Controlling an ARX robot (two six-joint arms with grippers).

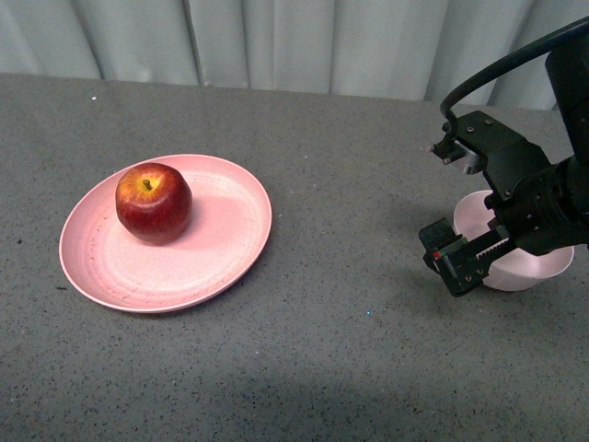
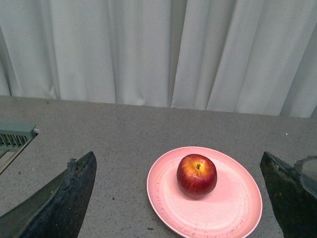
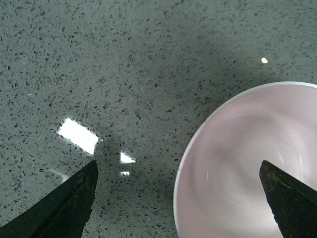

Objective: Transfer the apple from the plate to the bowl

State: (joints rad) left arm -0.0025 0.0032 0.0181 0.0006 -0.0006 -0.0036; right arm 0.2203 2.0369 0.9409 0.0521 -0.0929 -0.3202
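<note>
Grey speckled table [image 1: 350,368], wide salmon-pink plate [image 1: 221,249] on its left. Right gripper [image 1: 457,261] hangs at the rim of the small pale bowl [image 1: 543,269], fingers spread wide. Left gripper [image 2: 178,158] has its fingers apart too. The dark-red apple [image 1: 153,203] sits on the plate, well apart from the bowl.

Glossy apple [image 1: 154,202], speckled stone-like table [image 1: 350,350]

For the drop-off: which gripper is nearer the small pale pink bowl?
Right. The right gripper hangs partly over the small pale pink bowl; the left gripper faces the dark-red apple on the pink plate.
</note>
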